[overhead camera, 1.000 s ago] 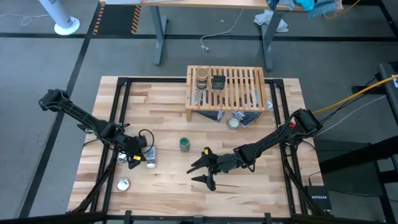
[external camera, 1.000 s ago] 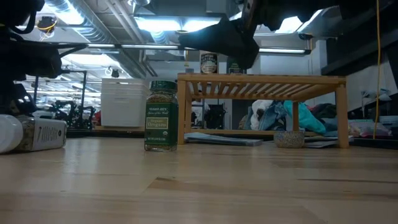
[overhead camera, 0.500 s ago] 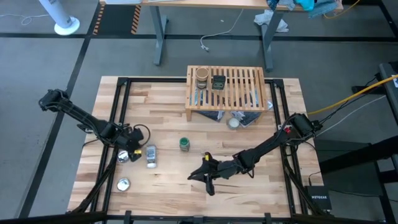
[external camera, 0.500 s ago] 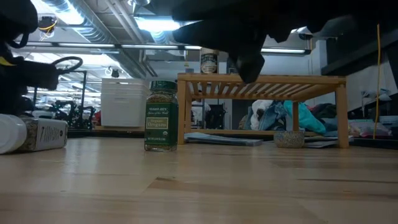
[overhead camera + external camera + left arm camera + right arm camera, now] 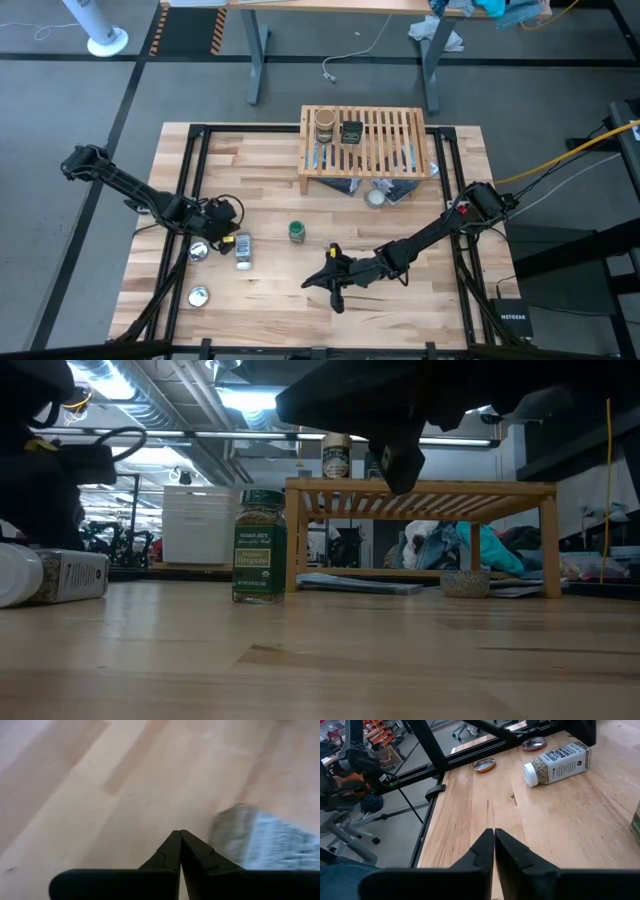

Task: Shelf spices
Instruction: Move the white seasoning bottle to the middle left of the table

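The clear white-capped jar (image 5: 243,252) lies on its side on the table, and also shows in the right wrist view (image 5: 557,762). The green-lidded jar (image 5: 296,232) stands upright on its base to its right. The tan-brown round jar (image 5: 324,125) and the dark tin (image 5: 351,131) stand on the slatted wooden shelf (image 5: 385,150) at the far side. My left gripper (image 5: 218,238) is shut and empty, just left of the lying jar (image 5: 265,840). My right gripper (image 5: 322,281) is shut and empty, near and to the right of the green-lidded jar.
Two flat silver round lids (image 5: 198,250) (image 5: 198,295) lie near the table's left side. A small round silver piece (image 5: 376,196) and flat papers lie under the shelf. Black frame rails (image 5: 190,180) run along the table's left and right sides.
My right gripper has shut its spread fingers and dropped a little toward the table's near edge. My left gripper has drawn back from the lying white-capped jar, toward the far edge. The jar has stayed where it lay.
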